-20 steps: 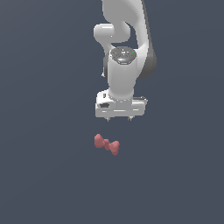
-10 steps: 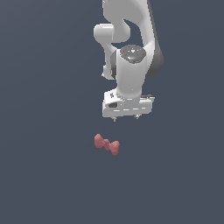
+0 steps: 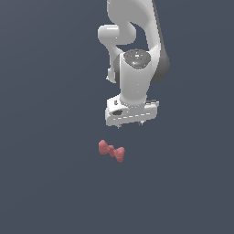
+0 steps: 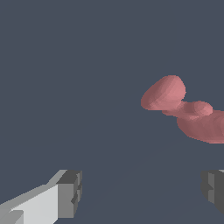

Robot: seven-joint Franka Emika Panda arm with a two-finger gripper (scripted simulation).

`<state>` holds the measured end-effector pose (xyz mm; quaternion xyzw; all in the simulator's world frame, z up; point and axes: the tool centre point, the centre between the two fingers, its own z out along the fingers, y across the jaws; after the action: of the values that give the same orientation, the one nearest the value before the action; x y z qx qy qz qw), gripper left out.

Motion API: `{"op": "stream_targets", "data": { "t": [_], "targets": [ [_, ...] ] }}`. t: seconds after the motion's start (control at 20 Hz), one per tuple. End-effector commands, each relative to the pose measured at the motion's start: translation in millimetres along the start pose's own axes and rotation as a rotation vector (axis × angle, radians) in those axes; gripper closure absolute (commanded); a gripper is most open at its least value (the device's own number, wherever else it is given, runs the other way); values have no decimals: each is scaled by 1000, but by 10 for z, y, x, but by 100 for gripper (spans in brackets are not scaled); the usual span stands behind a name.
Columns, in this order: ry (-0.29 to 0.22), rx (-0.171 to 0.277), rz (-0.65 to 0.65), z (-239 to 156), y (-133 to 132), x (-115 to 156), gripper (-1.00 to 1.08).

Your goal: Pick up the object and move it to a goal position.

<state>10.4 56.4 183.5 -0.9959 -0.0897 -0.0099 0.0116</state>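
Note:
The object (image 3: 111, 151) is a small matte red bow-tie shape with two bulbous ends and a narrow waist, lying on the flat dark grey floor. My gripper (image 3: 131, 124) hangs above it and slightly to the exterior view's right, apart from it, pointing down. In the wrist view the object (image 4: 183, 109) lies ahead of the fingers and runs off the picture's edge. The gripper (image 4: 142, 192) is open, its two grey fingertips (image 4: 69, 194) spread wide with nothing between them.
The dark grey floor (image 3: 50, 183) spreads evenly on all sides. The white arm (image 3: 135, 50) rises behind the gripper towards the top of the exterior view. No other object shows.
The hand has shifted a little towards the exterior view's right and turned slightly, staying above the object. The red object has not moved.

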Motion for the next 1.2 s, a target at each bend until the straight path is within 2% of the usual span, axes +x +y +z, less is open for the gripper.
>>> {"op": "stream_targets", "data": {
  "t": [0.0, 1.15],
  "targets": [
    [-1, -2, -38, 13, 31, 23, -92],
    [-19, -12, -584, 206, 503, 328, -92]
  ]
}}
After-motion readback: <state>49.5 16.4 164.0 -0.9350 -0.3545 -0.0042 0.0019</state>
